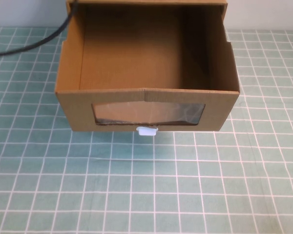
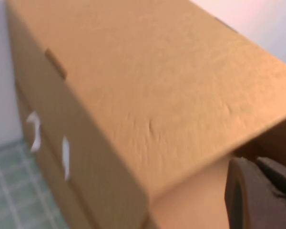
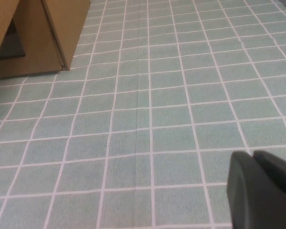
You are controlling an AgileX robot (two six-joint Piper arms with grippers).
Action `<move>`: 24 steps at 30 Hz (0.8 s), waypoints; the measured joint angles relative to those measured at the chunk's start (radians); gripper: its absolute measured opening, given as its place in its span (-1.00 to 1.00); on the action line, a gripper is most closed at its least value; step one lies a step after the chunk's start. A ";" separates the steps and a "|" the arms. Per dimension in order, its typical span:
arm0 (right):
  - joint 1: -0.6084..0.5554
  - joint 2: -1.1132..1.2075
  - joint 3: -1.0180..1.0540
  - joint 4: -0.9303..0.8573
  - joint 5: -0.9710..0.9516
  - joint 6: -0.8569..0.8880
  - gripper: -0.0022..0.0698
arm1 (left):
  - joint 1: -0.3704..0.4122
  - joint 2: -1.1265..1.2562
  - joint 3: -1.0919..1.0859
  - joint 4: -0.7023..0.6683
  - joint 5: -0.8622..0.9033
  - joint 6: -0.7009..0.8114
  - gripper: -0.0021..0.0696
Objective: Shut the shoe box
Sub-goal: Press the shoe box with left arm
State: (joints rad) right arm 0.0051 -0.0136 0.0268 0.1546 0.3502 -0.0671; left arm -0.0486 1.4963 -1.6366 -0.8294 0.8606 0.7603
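Observation:
The shoe box [image 1: 146, 105] is a brown cardboard drawer, pulled out toward me and empty inside. Its front panel has a wide clear window [image 1: 149, 113] with a small white pull tab [image 1: 147, 130] just below it. The drawer's back end sits in the cardboard sleeve [image 1: 146, 3] at the far edge. Neither gripper shows in the high view. My left gripper [image 2: 255, 163] is shut and empty, very close to a cardboard box [image 2: 148, 95] that fills its view. My right gripper [image 3: 252, 155] is shut and empty, low over the green tiled mat [image 3: 148, 119]; a corner of the box [image 3: 52, 38] lies ahead of it.
A black cable [image 1: 34, 45] runs across the mat from the far left up to the box's top left corner. Two small white tabs [image 2: 34, 131] show on the box face in the left wrist view. Green tiled mat [image 1: 146, 190] lies in front of the drawer.

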 joint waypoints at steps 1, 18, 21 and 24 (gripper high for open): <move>0.000 0.000 0.000 0.000 0.000 0.000 -0.97 | -0.012 0.041 -0.044 0.000 0.002 0.010 -0.96; 0.000 0.000 0.000 0.000 -0.002 0.000 -0.97 | -0.108 0.364 -0.281 0.017 0.026 0.029 -0.96; 0.000 0.000 0.000 0.002 -0.046 0.000 -0.97 | -0.108 0.371 -0.281 0.029 0.025 0.029 -0.96; 0.000 0.000 0.000 0.063 -0.143 0.000 -0.97 | -0.108 0.371 -0.281 0.056 0.025 0.029 -0.96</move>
State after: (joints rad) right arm 0.0051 -0.0136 0.0268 0.2171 0.2070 -0.0671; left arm -0.1565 1.8670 -1.9176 -0.7736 0.8858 0.7893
